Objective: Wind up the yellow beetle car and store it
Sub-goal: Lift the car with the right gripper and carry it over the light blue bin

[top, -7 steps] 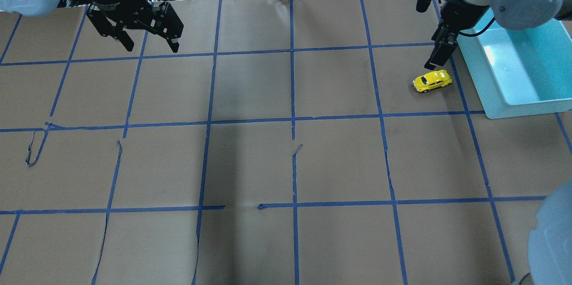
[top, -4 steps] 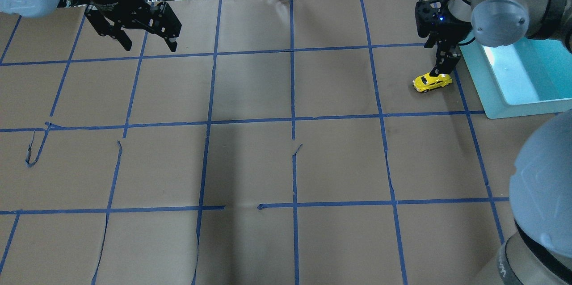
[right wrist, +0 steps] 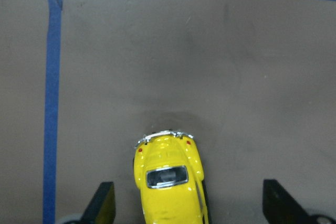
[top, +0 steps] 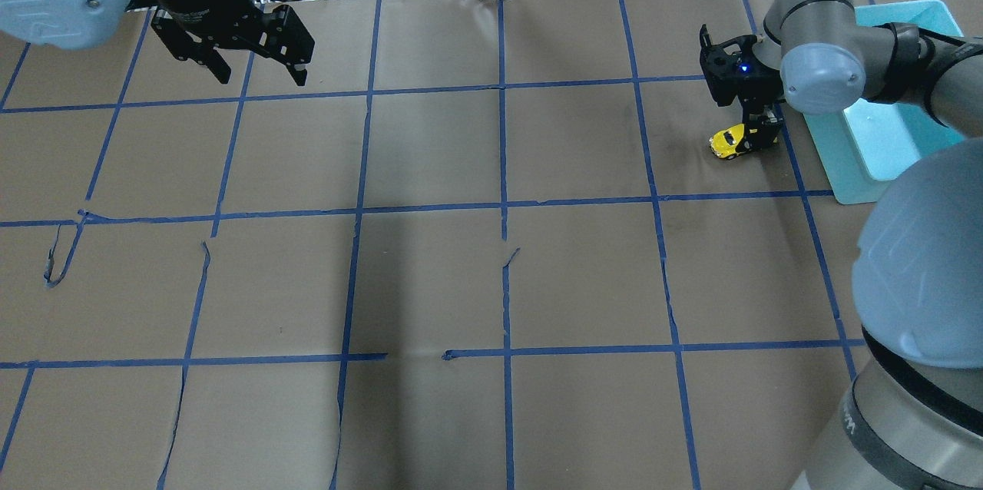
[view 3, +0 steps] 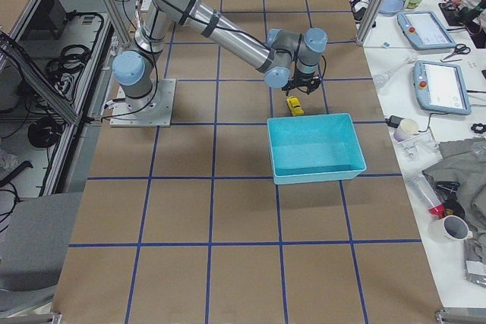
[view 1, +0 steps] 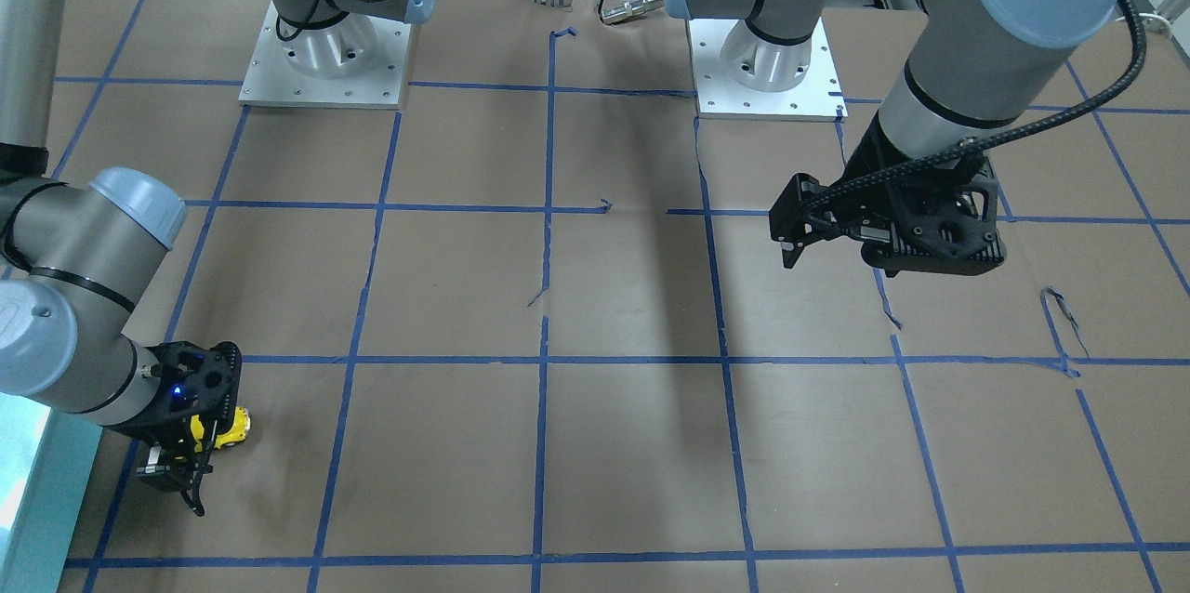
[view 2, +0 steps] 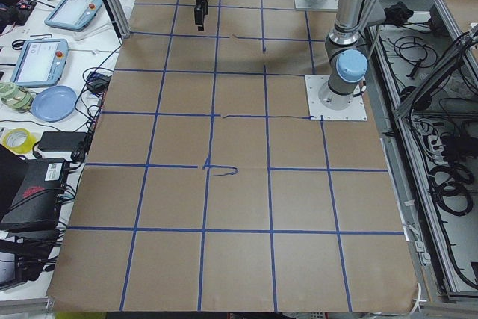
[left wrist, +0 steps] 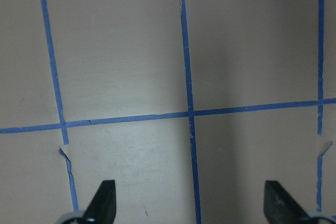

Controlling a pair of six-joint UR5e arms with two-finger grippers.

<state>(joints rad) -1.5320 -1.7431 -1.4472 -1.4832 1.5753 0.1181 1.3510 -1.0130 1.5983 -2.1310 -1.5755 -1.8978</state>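
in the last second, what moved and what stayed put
The right pincer came down over the yellow beetle car and now straddles it, jaws open, nothing gripped yet. The car kept its spot by the teal bin; the bin did not move, and the left pincer stayed open in the air.

yellow beetle car (right wrist: 169, 198): painted glossy yellow — window (right wrist: 167, 177) dark, bumper (right wrist: 163, 136) silver.
table (top: 430, 152): covered in brown, crossed by a blue tape grid (top: 503, 152).
bin (view 3: 315, 177): coloured turquoise.
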